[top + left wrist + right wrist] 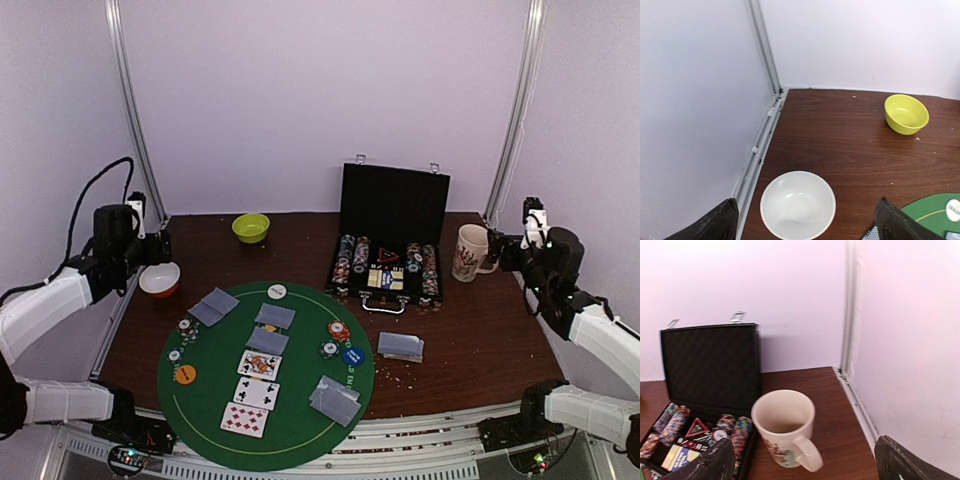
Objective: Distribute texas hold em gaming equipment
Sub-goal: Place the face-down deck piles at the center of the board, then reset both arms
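Two grippers sit at the table's sides, jaws wide, nothing held: left gripper (152,246) over the white bowl (798,205), right gripper (508,252) by the mug (785,427). Green mat (290,440) lies between them, toward the bases. Chip case (385,270) and spare deck (400,346), long axis left-right, are nearer the right arm. Dealt cards (260,365) and chips (339,330) are on the mat.
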